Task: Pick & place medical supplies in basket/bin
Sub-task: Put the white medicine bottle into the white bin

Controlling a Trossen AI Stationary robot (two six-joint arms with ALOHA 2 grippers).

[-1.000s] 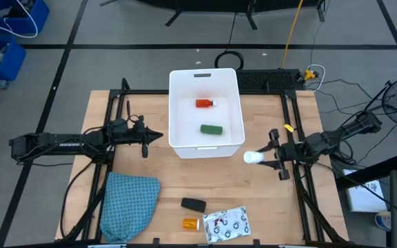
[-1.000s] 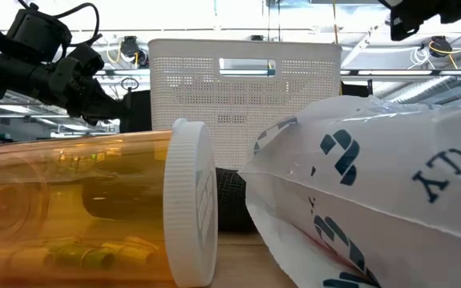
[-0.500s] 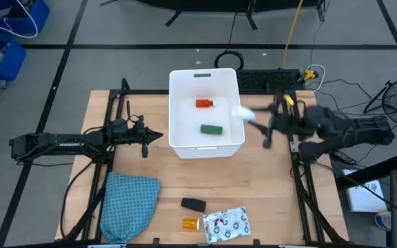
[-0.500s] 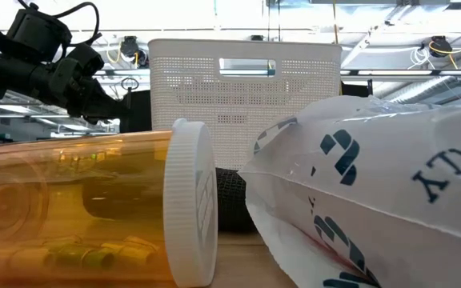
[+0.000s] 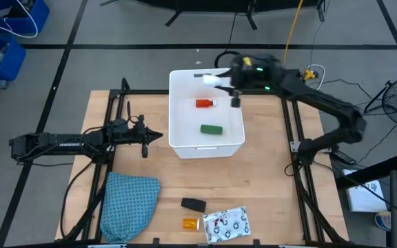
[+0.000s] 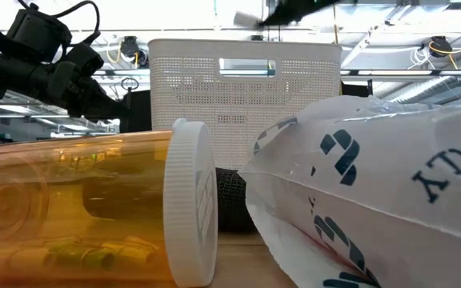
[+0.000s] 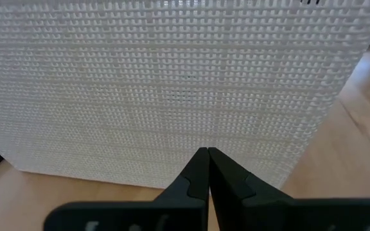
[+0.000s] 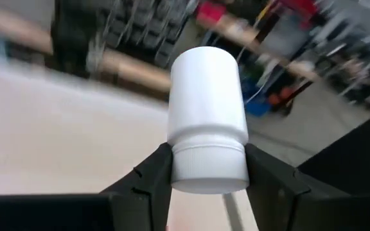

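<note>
Right pincer (image 5: 220,80) clamped on a white bottle (image 5: 211,80), held high over the far end of the white bin (image 5: 173,110), near the short side with the handle slot. In the right wrist view, white bottle (image 8: 209,120) pinched at its capped end between both dark fingers (image 8: 149,173), long axis running straight out ahead of the pincer. From above, that axis lies roughly level, pointing across the bin's width toward the left arm's side.

Deciding relation for the release: bottle directly above the open bin interior, just past the far rim, with the red bottle (image 5: 205,103) and green block (image 5: 211,129) already lying on the bin floor nearer the middle. Judged from this, a simple opening should let it fall inside, though a level cylinder could roll toward the red bottle on landing.

Left pincer (image 5: 145,137) closed and empty, fingertips together in its wrist view (image 7: 204,168), parked just beside the bin's long wall, facing it.

Not yet collected, at the desk's (image 5: 274,200) near edge: black oblong (image 5: 194,204), orange vial (image 5: 191,224), white black-patterned packet (image 5: 226,224), all well apart from both arms. Teal cloth (image 5: 128,204) alongside, not part of the job.
</note>
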